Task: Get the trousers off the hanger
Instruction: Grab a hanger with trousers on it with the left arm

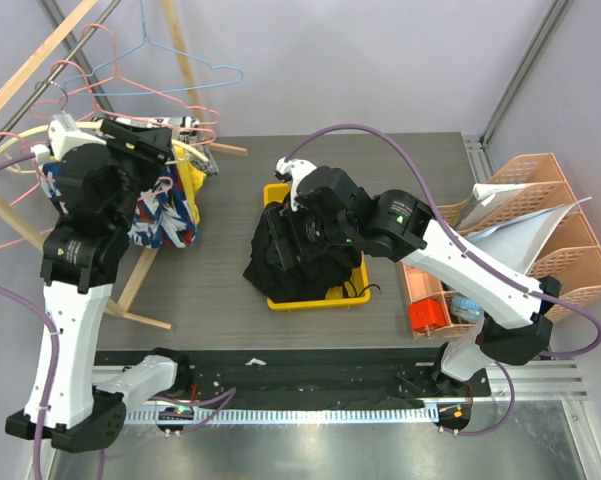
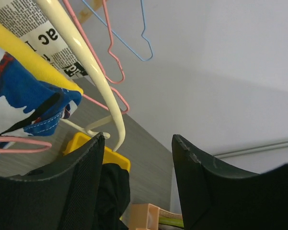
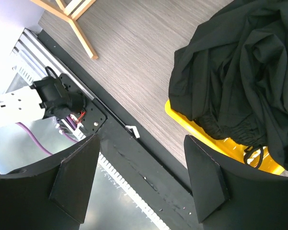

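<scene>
Blue, red and white patterned trousers (image 1: 166, 215) hang from a hanger on the wooden rack at the left, next to a yellow cloth (image 1: 188, 178). In the left wrist view the trousers (image 2: 24, 103) hang at the left, below a cream hanger (image 2: 107, 91) and pink hangers (image 2: 116, 67). My left gripper (image 1: 152, 140) is raised at the rack's top. It is open and empty (image 2: 138, 167), with the cream hanger's tip just above its left finger. My right gripper (image 1: 292, 232) is open and empty (image 3: 141, 179) above a black garment (image 3: 239, 72) in a yellow bin (image 1: 280, 193).
A wooden rack (image 1: 145, 268) with several wire hangers (image 1: 130, 75) stands at the left. A newspaper-print cloth (image 2: 38, 33) hangs on the rack. Orange file trays (image 1: 540, 215) with papers stand at the right, with an orange box (image 1: 428, 300) beside them. The table's front rail (image 3: 134, 158) lies in front of the yellow bin.
</scene>
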`<action>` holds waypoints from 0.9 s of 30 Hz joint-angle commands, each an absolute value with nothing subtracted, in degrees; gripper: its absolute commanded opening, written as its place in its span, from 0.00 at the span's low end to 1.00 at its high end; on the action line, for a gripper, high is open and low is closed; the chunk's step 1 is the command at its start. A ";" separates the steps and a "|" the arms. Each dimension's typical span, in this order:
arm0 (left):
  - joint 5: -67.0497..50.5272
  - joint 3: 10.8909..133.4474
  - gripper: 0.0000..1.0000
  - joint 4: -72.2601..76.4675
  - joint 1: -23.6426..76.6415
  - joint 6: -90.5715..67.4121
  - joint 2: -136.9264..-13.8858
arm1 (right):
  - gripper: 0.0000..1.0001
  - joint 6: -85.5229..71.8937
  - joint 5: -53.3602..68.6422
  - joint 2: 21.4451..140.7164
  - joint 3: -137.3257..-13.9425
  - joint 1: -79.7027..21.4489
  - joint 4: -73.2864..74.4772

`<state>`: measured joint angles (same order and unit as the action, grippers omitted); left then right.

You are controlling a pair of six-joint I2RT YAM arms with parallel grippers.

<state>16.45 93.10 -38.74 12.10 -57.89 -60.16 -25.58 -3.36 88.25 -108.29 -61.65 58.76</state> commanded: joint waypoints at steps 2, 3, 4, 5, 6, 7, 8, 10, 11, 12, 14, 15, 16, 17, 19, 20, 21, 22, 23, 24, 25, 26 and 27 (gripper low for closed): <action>41.12 89.66 0.59 -27.10 22.84 -48.61 -59.85 | 0.77 -23.47 -4.83 88.15 -111.62 -61.35 57.83; 41.39 88.87 0.56 -26.29 23.20 -48.60 -60.11 | 0.77 -23.38 -4.92 88.07 -111.45 -61.26 57.83; 41.66 88.94 0.55 -26.02 23.20 -48.69 -60.64 | 0.77 -23.12 -5.10 88.07 -111.36 -61.17 57.92; 42.88 89.12 0.54 -26.36 23.38 -48.87 -61.34 | 0.76 -23.03 -5.27 87.81 -111.27 -61.08 57.92; 43.50 89.99 0.52 -27.32 23.38 -49.22 -62.65 | 0.77 -22.94 -5.45 87.72 -111.01 -61.17 57.92; 44.46 90.26 0.52 -28.29 23.47 -49.83 -63.19 | 0.77 -22.77 -5.97 87.54 -110.83 -61.08 57.92; 45.95 90.09 0.52 -28.21 23.47 -50.53 -63.37 | 0.77 -22.68 -6.24 87.28 -110.83 -61.00 57.92; 47.10 88.95 0.52 -27.17 23.38 -50.54 -63.46 | 0.77 -22.33 -6.68 87.01 -110.57 -60.91 57.92; 47.54 88.25 0.52 -24.37 23.38 -48.97 -63.54 | 0.77 -22.24 -6.94 86.84 -110.39 -60.82 57.92; 48.07 88.24 0.51 -24.08 23.38 -48.96 -64.33 | 0.77 -22.15 -7.29 86.57 -110.22 -60.82 57.92; 48.08 88.85 0.50 -23.82 23.29 -48.52 -65.47 | 0.77 -21.97 -7.64 86.49 -110.13 -60.73 58.01; 47.55 89.38 0.47 -23.47 23.20 -48.52 -65.74 | 0.77 -21.80 -7.82 86.40 -110.04 -60.65 58.01; 47.11 89.21 0.46 -22.68 23.12 -48.52 -66.61 | 0.77 -21.80 -7.91 86.40 -110.04 -60.64 58.01; 46.76 89.03 0.44 -22.24 22.85 -48.52 -66.80 | 0.77 -21.71 -8.08 86.40 -110.04 -60.64 58.01; 45.79 88.33 0.43 -22.32 21.63 -49.65 -67.15 | 0.76 -21.71 -8.17 86.31 -110.13 -60.56 57.92; 45.44 87.90 0.38 -22.32 20.40 -50.27 -67.06 | 0.77 -21.71 -8.35 86.31 -110.21 -60.56 57.92; 44.83 86.93 0.36 -21.98 20.04 -50.53 -66.80 | 0.77 -21.71 -8.61 86.22 -110.13 -60.56 57.92; 44.48 86.40 0.34 -20.84 19.87 -50.19 -66.45 | 0.77 -21.71 -8.79 86.05 -110.13 -60.47 58.01; 44.47 86.05 0.33 -20.48 19.34 -49.92 -66.45 | 0.77 -21.62 -8.88 85.96 -110.04 -60.56 58.01; 44.47 85.78 0.32 -20.22 18.99 -49.75 -66.36 | 0.77 -21.62 -8.96 85.87 -109.78 -60.56 58.01; 43.52 85.52 0.31 -19.26 18.55 -48.96 -66.44 | 0.77 -21.62 -8.96 85.78 -109.69 -60.56 57.92; 42.90 85.34 0.28 -18.73 17.50 -48.43 -66.62 | 0.76 -21.62 -8.88 85.87 -109.51 -60.56 57.83; 42.54 85.43 0.26 -18.11 17.14 -48.17 -66.71 | 0.76 -21.62 -8.96 85.96 -109.42 -60.56 57.75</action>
